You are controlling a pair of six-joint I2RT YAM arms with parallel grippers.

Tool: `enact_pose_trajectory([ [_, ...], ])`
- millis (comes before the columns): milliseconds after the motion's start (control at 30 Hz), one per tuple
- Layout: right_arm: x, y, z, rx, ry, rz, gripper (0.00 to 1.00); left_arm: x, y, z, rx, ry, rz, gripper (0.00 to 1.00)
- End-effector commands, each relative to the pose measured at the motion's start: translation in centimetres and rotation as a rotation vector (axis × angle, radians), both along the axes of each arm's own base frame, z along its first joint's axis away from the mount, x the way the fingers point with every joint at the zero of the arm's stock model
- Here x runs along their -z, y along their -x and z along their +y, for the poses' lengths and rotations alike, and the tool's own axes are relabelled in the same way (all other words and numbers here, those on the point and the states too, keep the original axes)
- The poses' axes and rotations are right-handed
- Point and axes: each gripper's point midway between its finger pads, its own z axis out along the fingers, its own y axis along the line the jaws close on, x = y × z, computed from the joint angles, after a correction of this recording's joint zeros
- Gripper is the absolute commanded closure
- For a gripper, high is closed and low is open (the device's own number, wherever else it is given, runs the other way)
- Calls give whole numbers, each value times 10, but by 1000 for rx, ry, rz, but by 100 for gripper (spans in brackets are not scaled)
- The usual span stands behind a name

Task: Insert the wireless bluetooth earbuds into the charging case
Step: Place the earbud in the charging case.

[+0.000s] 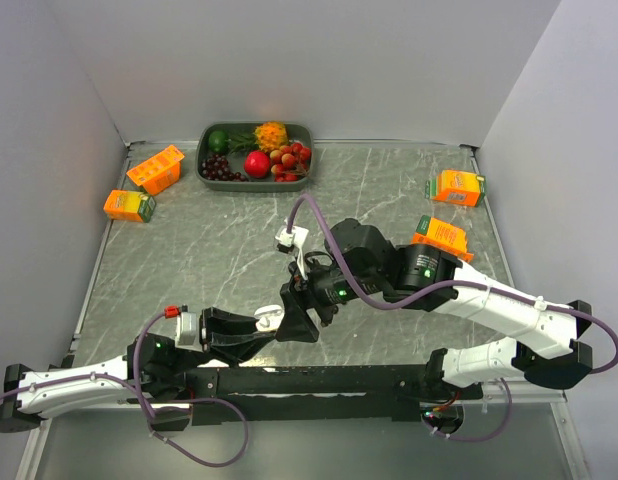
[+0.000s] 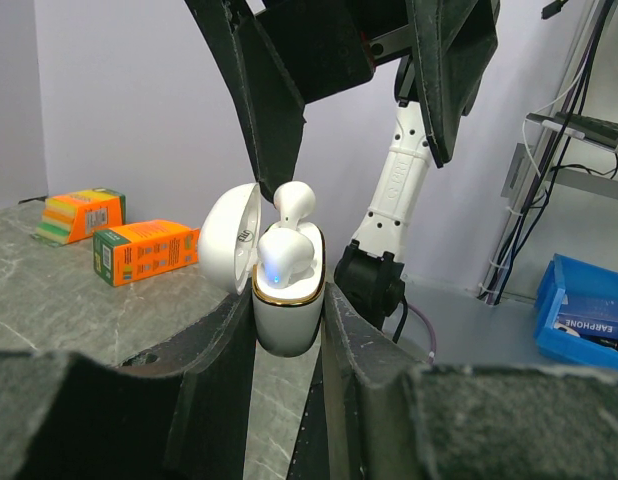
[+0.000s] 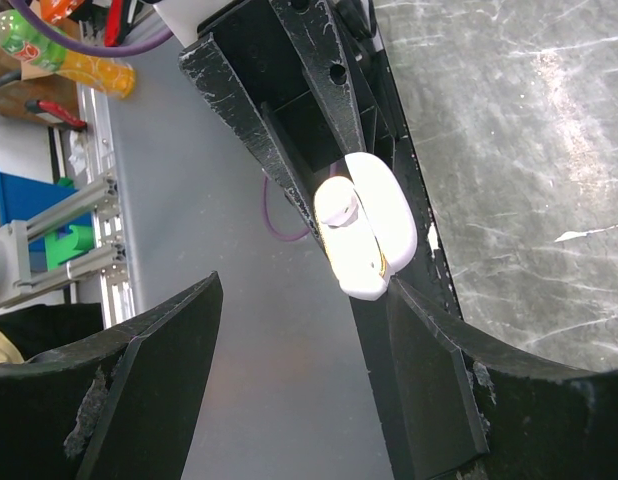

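My left gripper (image 2: 287,300) is shut on the white charging case (image 2: 286,325) and holds it upright, with its lid (image 2: 229,238) hinged open to the left. One white earbud (image 2: 286,258) sits in the case with a blue light on. A second white earbud (image 2: 294,203) stands up out of the case behind it. My right gripper (image 3: 299,330) is open and empty just above the case (image 3: 369,240), with one finger (image 3: 439,380) beside it. In the top view the case (image 1: 270,316) is at the near middle. No black earbuds show.
Two orange cartons (image 1: 155,168) (image 1: 129,205) lie at the far left and two more (image 1: 457,186) (image 1: 442,236) at the right. A dark tray (image 1: 254,186) of fruit stands at the back. The table's near edge runs on the near side of both grippers.
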Motion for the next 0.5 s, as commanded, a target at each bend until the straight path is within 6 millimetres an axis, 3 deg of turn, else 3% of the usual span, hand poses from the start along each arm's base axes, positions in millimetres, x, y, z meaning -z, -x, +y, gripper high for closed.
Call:
enact_pose_trajectory([
  [0, -19, 11, -2, -21, -53, 1, 26, -22, -7, 8, -47, 49, -5, 99],
  [467, -24, 14, -3, -18, -60, -1, 26, -19, -19, 11, -105, 45, 37, 99],
])
